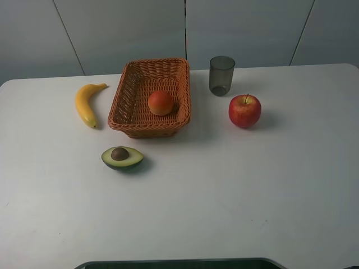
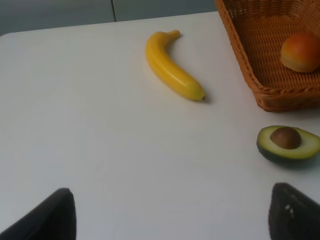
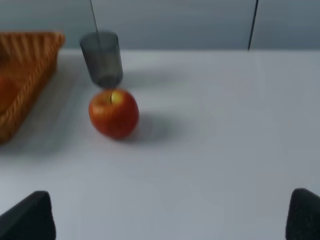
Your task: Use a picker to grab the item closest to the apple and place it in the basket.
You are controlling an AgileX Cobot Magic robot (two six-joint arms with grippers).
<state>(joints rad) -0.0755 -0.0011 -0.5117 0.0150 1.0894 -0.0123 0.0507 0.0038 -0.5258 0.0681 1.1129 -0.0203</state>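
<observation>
Looks like a lab test setup: bare white tabletop (image 1: 235, 196), plain grey panelled wall (image 1: 112, 28), staged fruit.

a plain white counter (image 1: 224, 196) carries everything. on it stand a woven basket (image 1: 129, 95) near the back, a yellow banana (image 1: 86, 103) just left of the basket, a halved avocado (image 1: 122, 158) in front of it, a dark translucent cup (image 1: 221, 75) to the basket's right, and a red apple (image 1: 244, 110) just in front of the cup.

Banana (image 2: 172, 65) on white table (image 2: 100, 140), basket (image 2: 260, 70) holding orange fruit (image 2: 301, 52), halved avocado (image 2: 288, 143) beside it
</observation>
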